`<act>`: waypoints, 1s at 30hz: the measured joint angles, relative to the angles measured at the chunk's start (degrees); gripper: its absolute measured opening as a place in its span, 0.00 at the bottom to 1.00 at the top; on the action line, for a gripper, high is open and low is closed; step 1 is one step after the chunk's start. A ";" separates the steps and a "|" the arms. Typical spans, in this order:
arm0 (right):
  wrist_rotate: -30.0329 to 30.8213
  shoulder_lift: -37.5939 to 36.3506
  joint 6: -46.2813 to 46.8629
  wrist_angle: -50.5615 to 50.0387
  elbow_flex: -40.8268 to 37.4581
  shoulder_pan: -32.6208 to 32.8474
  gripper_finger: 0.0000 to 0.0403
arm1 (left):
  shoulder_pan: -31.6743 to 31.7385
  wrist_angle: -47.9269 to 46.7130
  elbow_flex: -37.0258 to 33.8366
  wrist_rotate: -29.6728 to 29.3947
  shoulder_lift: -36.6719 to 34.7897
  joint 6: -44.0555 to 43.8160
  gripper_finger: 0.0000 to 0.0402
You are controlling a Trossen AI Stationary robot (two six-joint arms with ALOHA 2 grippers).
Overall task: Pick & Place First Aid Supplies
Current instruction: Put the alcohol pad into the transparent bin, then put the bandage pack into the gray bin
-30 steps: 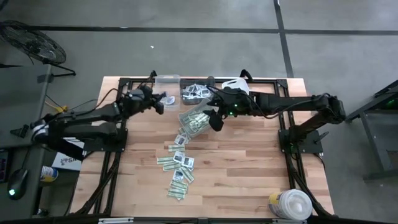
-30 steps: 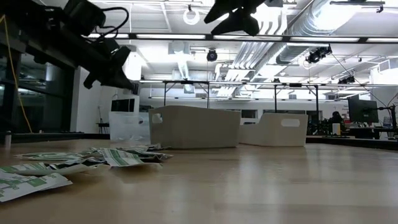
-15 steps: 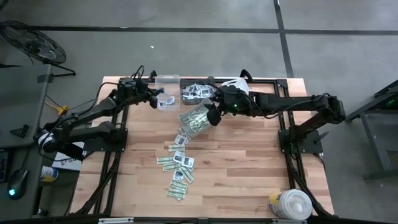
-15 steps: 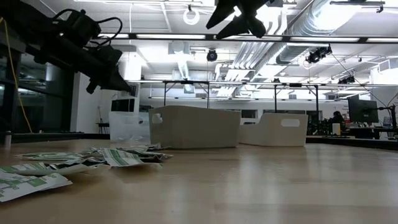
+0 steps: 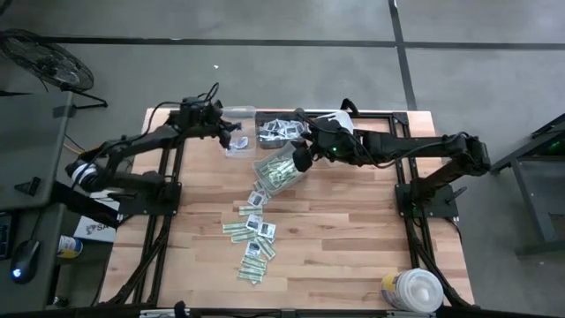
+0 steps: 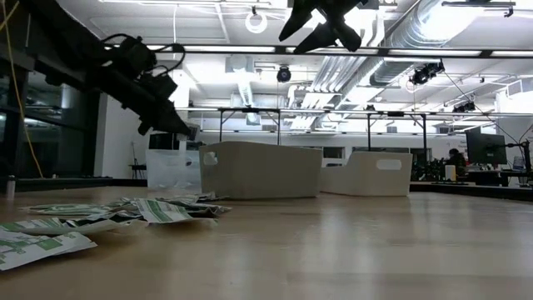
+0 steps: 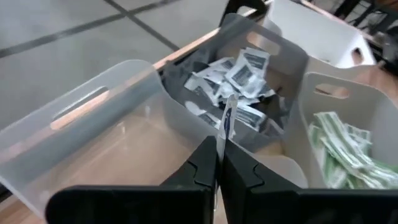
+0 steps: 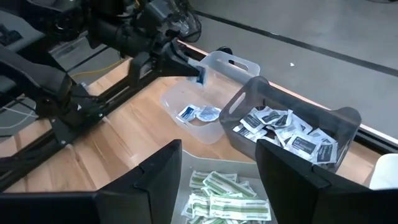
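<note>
Jaws pinched tight, the left gripper (image 7: 219, 163) is holding one small white packet (image 7: 227, 118) edge-up between its fingertips, poised over the clear bin (image 7: 93, 134) at the table's far edge, while the right gripper (image 8: 217, 163) is hanging with its fingers partly open and nothing between them, just above the bin of green-and-white strips (image 8: 224, 193). From overhead, the left arm is reaching in from the table's left side toward the row of bins, and the right arm is stretching across from the right to wait beside them. The clear bin is already carrying a few packets on its floor; the dark bin (image 7: 283, 68) next to it is lying heaped with squarish white packets (image 7: 239, 74), and a third bin is holding the green strips. A trail of loose supplies (image 5: 256, 231) is running down the middle of the wooden table (image 5: 353, 238), well apart from both grippers. The step in hand looks to be the placing of the held packet, with the sort far from finished given the pile still on the table. The next move would seem to call for parting the left fingers while the packet hangs inside the clear bin's walls, so that it drops in rather than onto the rim or the neighbouring dark bin.
</note>
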 joint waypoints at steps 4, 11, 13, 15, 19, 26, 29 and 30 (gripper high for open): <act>0.02 0.00 0.91 -0.02 0.00 0.00 0.50 | 0.06 -3.38 3.25 -1.70 3.44 1.25 0.10; -0.11 0.00 0.94 0.00 0.00 0.00 0.50 | 0.04 -8.04 5.84 -2.13 4.39 4.66 0.27; -0.11 0.00 0.94 0.00 0.00 0.00 0.50 | 0.09 -7.87 5.87 -2.12 4.36 5.23 0.30; -0.18 0.00 0.88 -0.04 0.00 -0.01 0.50 | 0.78 -7.91 5.87 -1.60 4.25 5.95 0.33; -0.54 0.00 0.81 -1.17 0.00 0.00 0.50 | 3.00 -6.73 5.87 6.04 3.07 6.66 0.33; -6.17 0.02 -2.38 -3.92 0.00 0.07 0.50 | 1.19 -14.02 5.87 10.02 -4.82 13.10 0.28; -8.32 0.02 -5.16 -4.33 0.00 0.09 0.50 | -1.90 -18.45 5.87 7.13 -9.78 15.14 0.25; -9.18 0.02 -5.69 -4.31 0.00 0.09 0.50 | -3.18 -19.68 5.87 5.69 -11.39 15.33 0.24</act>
